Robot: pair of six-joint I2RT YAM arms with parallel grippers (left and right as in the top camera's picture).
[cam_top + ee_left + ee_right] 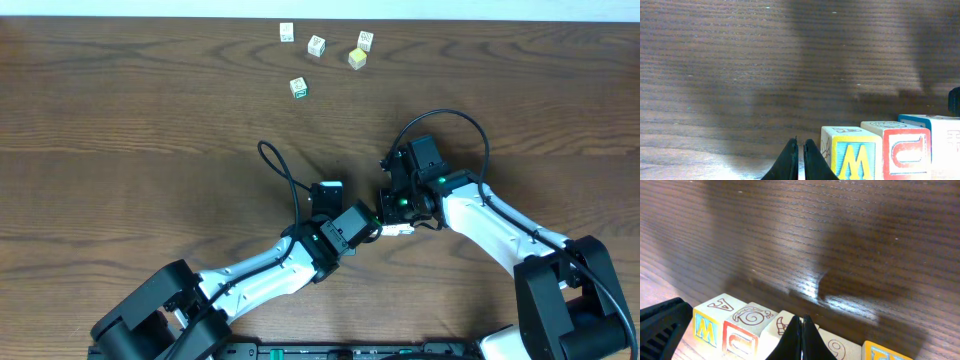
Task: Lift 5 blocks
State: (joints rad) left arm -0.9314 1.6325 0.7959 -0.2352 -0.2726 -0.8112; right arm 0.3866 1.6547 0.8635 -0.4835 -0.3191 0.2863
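both arms meet at mid surface (120, 120), dark wood grain, wrists almost touching in the overhead view.

row of blocks (780, 330): five wooden alphabet cubes side by side, faces touching, lying between the two arms. mostly hidden under the wrists from overhead. cannot tell whether the row rests on the wood or hangs just off it.

order seen from the right wrist, left to right:
- w block (715, 317), yellow border, yellow w on its side, an "a" on top
- red-bordered block (747, 325), snail drawing on top
- whitish block (777, 327), partly behind the fingers
- whitish block with a 9 (837, 347)
- yellow-orange block (885, 352), cut by the frame edge

left pincer (799, 161): closed, fingers pressed together, nothing between them. tips sit just beside the w block at the row's end; a thin gap shows there.

right pincer (802, 337): closed, fingers together, nothing between them. tips stand in front of the row's middle, over the seam of the two whitish blocks. contact cannot be told.

black body of the left arm (660, 325) is close against the w block's end.

far edge of the surface, well apart from the arms: green-bordered cube (298, 88) alone; pale yellow cube (357, 59) touching one white cube (365, 41); two more white cubes (316, 45) (287, 32) nearby.
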